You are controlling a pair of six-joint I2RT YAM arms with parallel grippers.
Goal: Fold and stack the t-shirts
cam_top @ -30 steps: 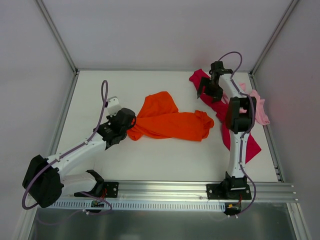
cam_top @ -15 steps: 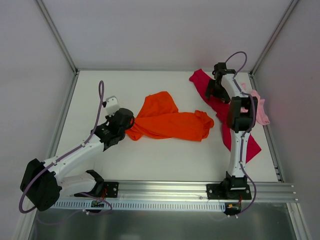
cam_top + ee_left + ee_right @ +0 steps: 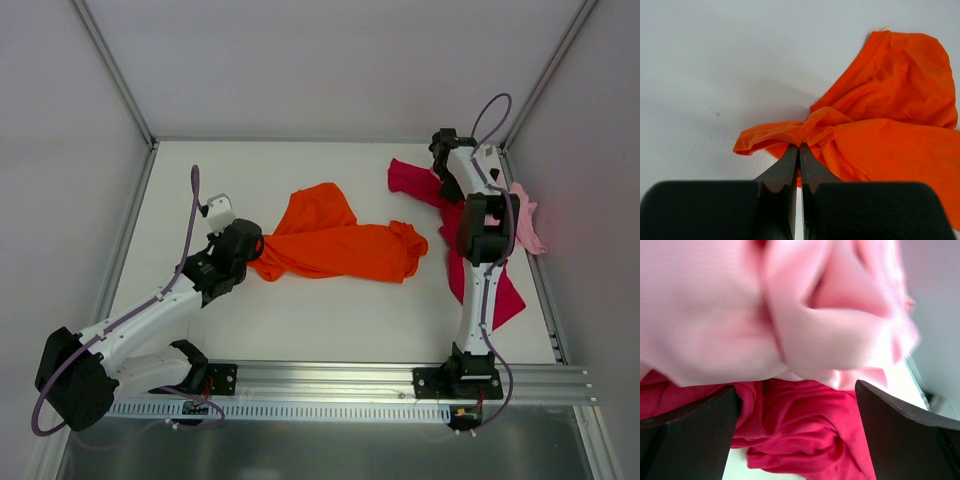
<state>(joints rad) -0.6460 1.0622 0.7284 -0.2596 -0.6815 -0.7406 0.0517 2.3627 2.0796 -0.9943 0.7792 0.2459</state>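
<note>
The orange t-shirt (image 3: pixel 340 240) lies crumpled mid-table, and my left gripper (image 3: pixel 250 252) is shut on its left edge. In the left wrist view the fingertips (image 3: pixel 799 146) pinch a fold of the orange t-shirt (image 3: pixel 890 125). At the back right my right gripper (image 3: pixel 450 185) hovers open over the magenta-red t-shirt (image 3: pixel 482 285). The pink t-shirt (image 3: pixel 528 225) lies partly on it by the right wall. In the right wrist view the gripper (image 3: pixel 795 387) has wide-spread jaws holding nothing, with the magenta-red t-shirt (image 3: pixel 805 435) below and the pink t-shirt (image 3: pixel 740 315) filling the top.
White walls with metal corner posts (image 3: pixel 115 80) enclose the white table (image 3: pixel 330 320). The arms' mounting rail (image 3: pixel 330 380) runs along the near edge. The right arm's upper links stand over the magenta-red t-shirt.
My right gripper has swung right toward the back corner, and the magenta-red t-shirt's far corner has shifted toward the front. The left gripper has drawn slightly left, still shut on the orange t-shirt.
</note>
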